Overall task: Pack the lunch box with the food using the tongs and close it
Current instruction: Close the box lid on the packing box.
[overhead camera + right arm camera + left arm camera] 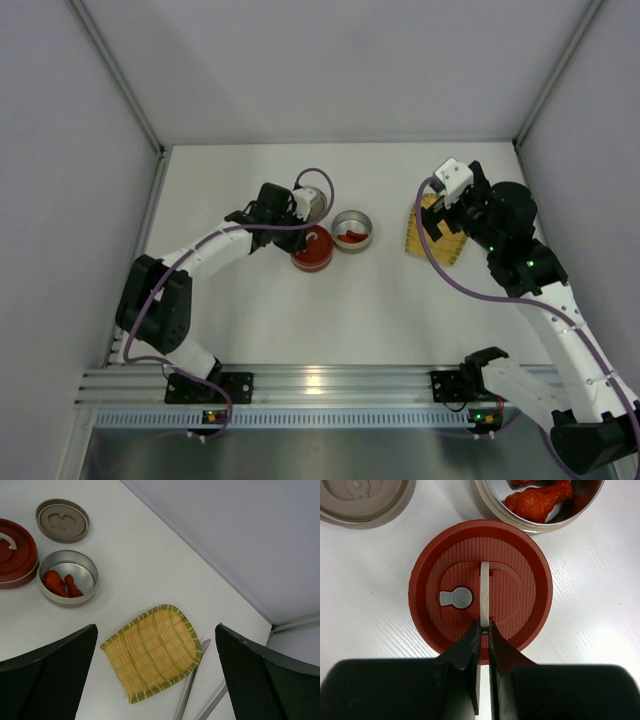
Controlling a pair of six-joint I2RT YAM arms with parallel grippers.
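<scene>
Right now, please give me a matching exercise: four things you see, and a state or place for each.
1 round red ribbed lid
2 round silver metal bowl
3 slender silver metal tongs
4 black right hand

a open above the yellow woven tray
b holds red drumsticks
c handle pinched by left hand
d lies beside that tray

Pairs: 1-c, 2-b, 3-d, 4-a

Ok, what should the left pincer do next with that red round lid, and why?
Probably open and let go of the red ribbed round lid. The left pincer is shut on its white loop handle, the red toy drumsticks lie in the open round metal tin beside it, and the yellow woven tray holds nothing, so closing seems all that's left.
</scene>
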